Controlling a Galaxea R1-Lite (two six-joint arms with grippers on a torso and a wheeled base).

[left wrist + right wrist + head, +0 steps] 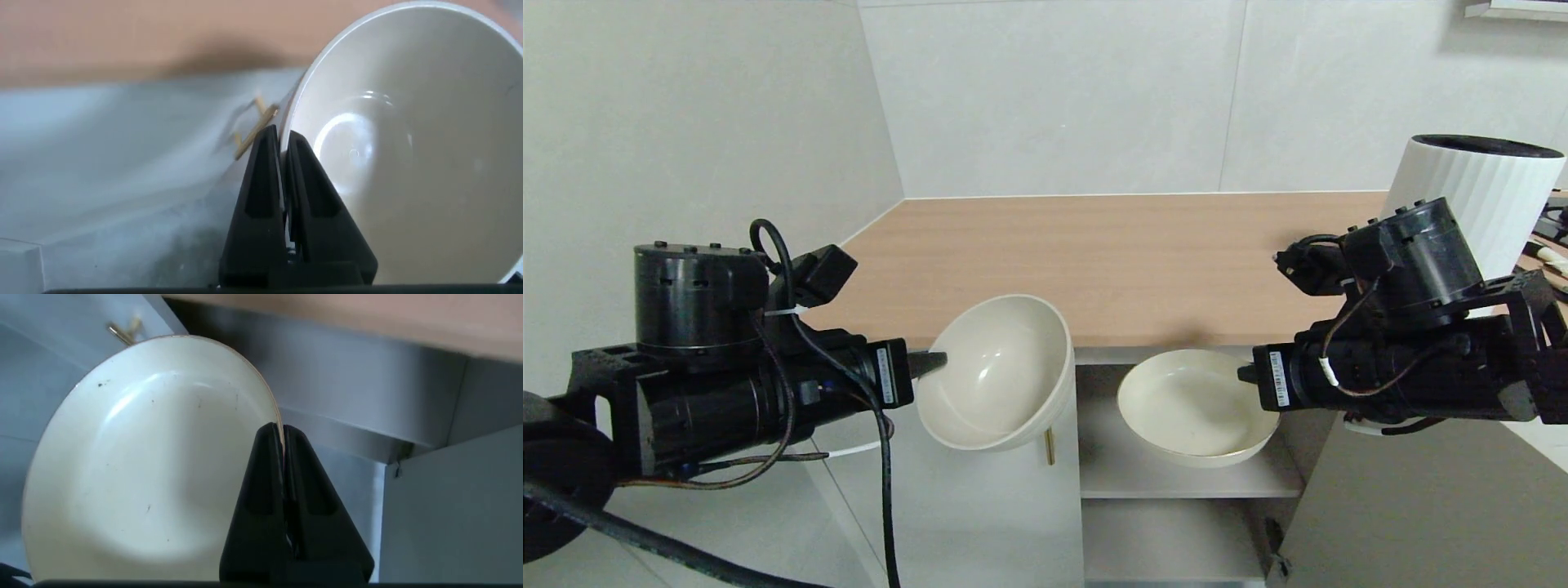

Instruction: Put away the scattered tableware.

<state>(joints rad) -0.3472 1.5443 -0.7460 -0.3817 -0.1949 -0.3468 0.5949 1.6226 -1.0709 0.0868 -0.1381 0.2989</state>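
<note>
The left gripper [931,362] is pinching the bowl [996,376] by its rim. The right gripper [1245,374] is pinching the plate [1188,404], just ahead of its tips. Such thin pinches may be letting them slip or bump the shelf [1184,482].

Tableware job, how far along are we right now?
Done: both pieces are picked up and the cabinet stands open. In hand: the left gripper holds the deep bowl by its rim, the right gripper the shallow dish likewise, only the dish before the shelves. Left: setting each on a shelf and letting go.
</note>
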